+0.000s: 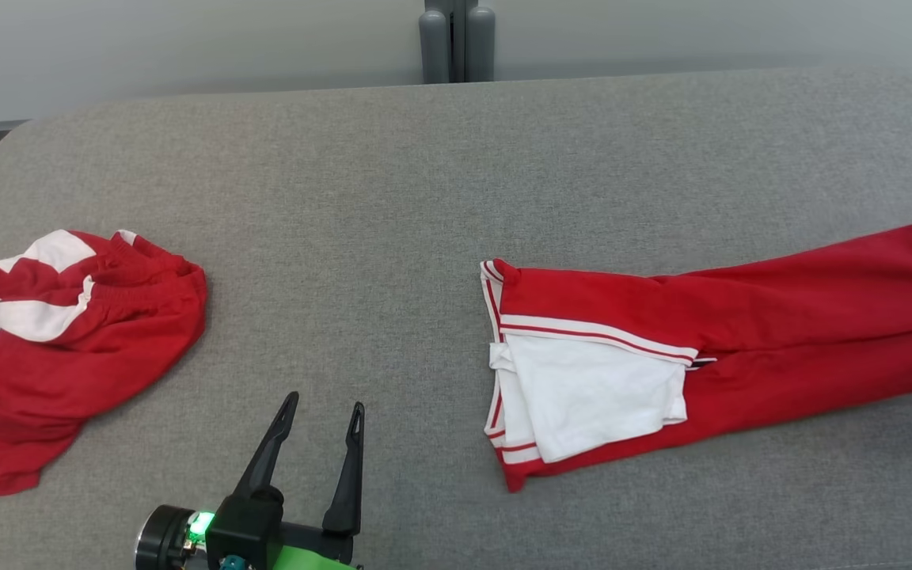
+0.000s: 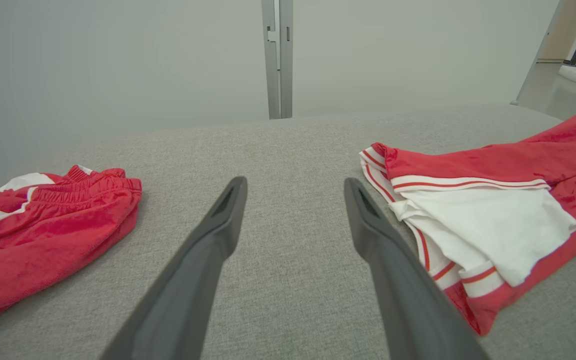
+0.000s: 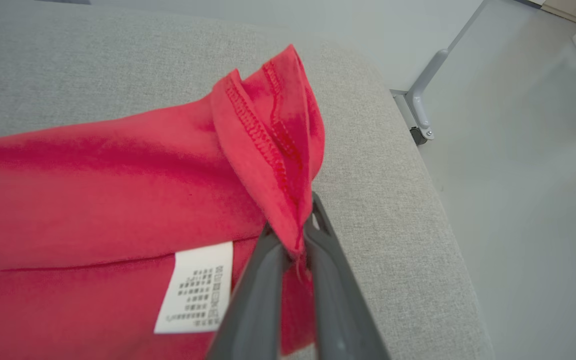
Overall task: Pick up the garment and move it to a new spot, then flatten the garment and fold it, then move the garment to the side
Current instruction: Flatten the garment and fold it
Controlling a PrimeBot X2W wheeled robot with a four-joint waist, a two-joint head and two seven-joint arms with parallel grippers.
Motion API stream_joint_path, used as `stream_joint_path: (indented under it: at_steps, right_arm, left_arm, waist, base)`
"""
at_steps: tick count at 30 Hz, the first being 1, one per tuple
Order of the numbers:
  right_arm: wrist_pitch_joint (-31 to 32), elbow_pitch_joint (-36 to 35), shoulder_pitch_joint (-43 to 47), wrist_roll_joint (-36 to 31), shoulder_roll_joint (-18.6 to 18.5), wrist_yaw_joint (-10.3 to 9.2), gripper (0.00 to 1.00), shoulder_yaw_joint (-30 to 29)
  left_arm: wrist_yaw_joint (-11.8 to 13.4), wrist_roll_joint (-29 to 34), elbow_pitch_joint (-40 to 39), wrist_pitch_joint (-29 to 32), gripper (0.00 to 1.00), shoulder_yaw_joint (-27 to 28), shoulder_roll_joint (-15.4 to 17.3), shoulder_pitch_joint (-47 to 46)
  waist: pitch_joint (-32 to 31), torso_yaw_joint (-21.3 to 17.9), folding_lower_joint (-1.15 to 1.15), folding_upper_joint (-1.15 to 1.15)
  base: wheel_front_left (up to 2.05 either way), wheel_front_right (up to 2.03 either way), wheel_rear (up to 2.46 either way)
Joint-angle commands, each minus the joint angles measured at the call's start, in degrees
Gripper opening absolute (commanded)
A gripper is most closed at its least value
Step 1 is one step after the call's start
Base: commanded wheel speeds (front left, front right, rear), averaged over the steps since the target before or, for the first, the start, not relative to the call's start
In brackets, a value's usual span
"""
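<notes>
The garment (image 1: pixel 741 332) is red with white panels and striped trim. It lies stretched out long on the right of the grey padded table (image 1: pixel 424 198) and runs past the head view's right edge. In the right wrist view my right gripper (image 3: pixel 293 225) is shut on a pinched-up fold of the garment's stitched red hem (image 3: pixel 273 135), beside a white care label (image 3: pixel 195 287). My left gripper (image 1: pixel 324 402) stands open over bare table at the lower middle, left of the garment's striped end (image 2: pixel 468 220), with nothing between its fingers (image 2: pixel 218 235).
A second red and white garment (image 1: pixel 68 348) lies crumpled at the table's left edge. The table's rounded right edge (image 3: pixel 418 200) drops to a grey floor with a caster leg (image 3: pixel 420 105). A grey post (image 1: pixel 456 39) stands behind the table.
</notes>
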Motion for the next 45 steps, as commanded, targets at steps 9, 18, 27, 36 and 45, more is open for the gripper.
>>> stream_joint_path:
  at_steps: [9,18,27,36,45]
  right_arm:
    - [7.0,-16.1,1.0,-3.3,-1.3,-0.11,0.00,-2.8]
    - [22.1,-47.3,10.9,-13.2,10.4,-0.10,0.00,-11.0]
    - [26.7,-59.6,17.0,-18.4,24.8,-0.10,0.00,-8.0]
    - [21.6,-50.7,15.4,-20.7,32.7,-0.09,0.00,-4.2]
    - [18.2,-42.6,12.6,-20.3,35.7,-0.09,0.00,0.1]
  left_arm:
    - [-0.2,0.2,0.8,-0.2,1.00,0.0,-0.3,1.0]
    - [0.2,-0.4,1.1,-0.2,1.00,-1.2,-0.5,0.6]
    - [0.4,-1.3,1.4,-0.2,1.00,-2.5,-0.6,-0.4]
    - [0.5,-1.3,1.6,-0.2,1.00,-3.0,-0.6,-1.0]
    - [0.7,-2.2,1.9,-0.2,1.00,-4.1,-0.6,-1.9]
  waist:
    - [-2.3,-2.2,0.00,0.00]
    - [-2.6,-0.6,0.00,0.00]
    - [-2.1,2.5,0.00,0.00]
    - [-1.2,4.3,0.00,0.00]
    - [-0.4,5.6,0.00,0.00]
  base:
    - [0.00,0.00,0.00]
    - [0.00,0.00,0.00]
    - [0.00,0.00,0.00]
    - [0.00,0.00,0.00]
    - [0.00,0.00,0.00]
